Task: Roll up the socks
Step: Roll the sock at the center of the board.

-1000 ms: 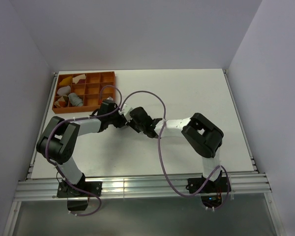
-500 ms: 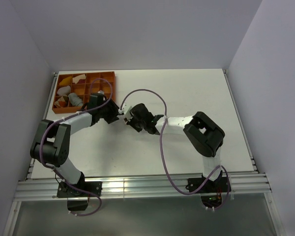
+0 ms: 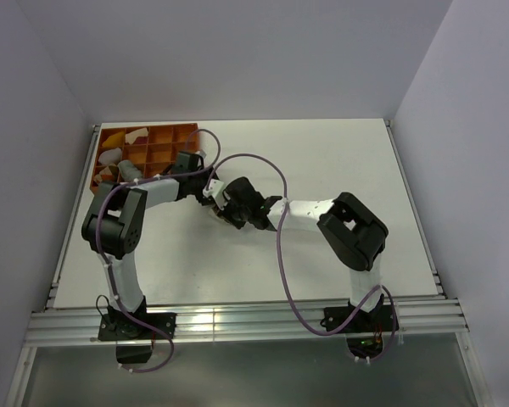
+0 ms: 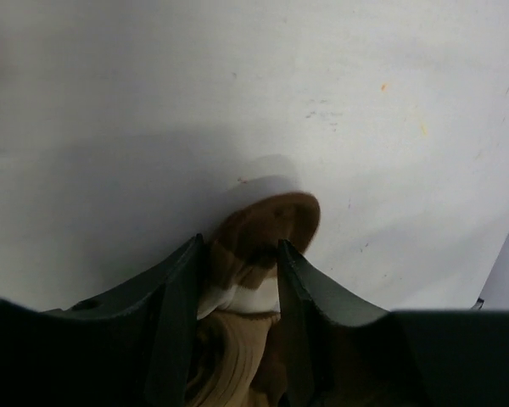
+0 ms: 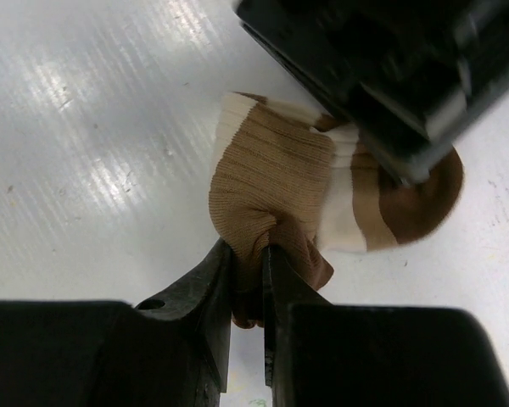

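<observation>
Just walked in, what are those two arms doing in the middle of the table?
Both arms meet over one brown-and-white striped sock in the middle of the white table. The left claw is closing on its bunched dark-brown end, while the right claw pinches a fold of the tan part. The sock looks partly bundled, not a tidy roll yet. An orange tray with other cloth pieces sits at the far left corner.

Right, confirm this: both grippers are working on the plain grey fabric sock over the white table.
Wrong sock. Both wrist views show the left gripper closing and right gripper clamped on the brown fabric sock with white stripes, over the white table.
</observation>
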Motion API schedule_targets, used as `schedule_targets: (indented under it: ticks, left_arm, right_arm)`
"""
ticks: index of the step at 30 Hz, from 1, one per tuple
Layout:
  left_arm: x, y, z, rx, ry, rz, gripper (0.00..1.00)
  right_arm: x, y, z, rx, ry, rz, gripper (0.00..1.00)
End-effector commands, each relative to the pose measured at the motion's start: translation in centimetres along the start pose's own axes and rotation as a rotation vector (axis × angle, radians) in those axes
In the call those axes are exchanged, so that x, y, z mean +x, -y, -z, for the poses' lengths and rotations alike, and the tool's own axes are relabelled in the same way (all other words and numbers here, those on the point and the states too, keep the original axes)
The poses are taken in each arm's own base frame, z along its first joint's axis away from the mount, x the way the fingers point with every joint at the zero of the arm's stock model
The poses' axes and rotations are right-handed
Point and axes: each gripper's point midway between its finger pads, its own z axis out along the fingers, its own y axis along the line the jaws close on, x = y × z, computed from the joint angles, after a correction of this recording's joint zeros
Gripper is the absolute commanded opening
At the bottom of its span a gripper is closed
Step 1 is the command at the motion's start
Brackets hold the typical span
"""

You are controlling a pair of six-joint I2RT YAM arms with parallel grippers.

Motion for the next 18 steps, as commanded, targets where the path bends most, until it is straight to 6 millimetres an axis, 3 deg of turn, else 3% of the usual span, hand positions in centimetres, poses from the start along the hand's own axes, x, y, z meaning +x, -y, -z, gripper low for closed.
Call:
schedule_targets:
  ticks: [1,6,10,13,18]
  left_arm:
    - [0.5,0.4,-1.0,-0.005,-0.026,-0.069,0.45]
    - [1.4,0.5,-2.3,-0.006,-0.061,-0.133,0.32]
    - [2.8,2.5,-3.1,0.042,-0.085,-0.219,0.26]
    - [3.9,3.6,-3.2,0.094,-0.109,-0.254,0.25]
    - [4.4,4.0,-3.0,0.122,-0.117,-0.256,0.25]
  right_arm:
    - [3.7,-3.0,1.0,-0.146,-0.146,-0.026,0.00]
    - [3.6,-4.0,1.7,-0.241,-0.164,-0.052,0.00]
    - [3.4,-4.6,2.4,-0.327,-0.170,-0.108,0.00]
    - [3.2,-4.5,2.8,-0.395,-0.152,-0.185,0.00]
    - [3.7,-2.6,3.2,-0.481,-0.146,-0.346,0.00]
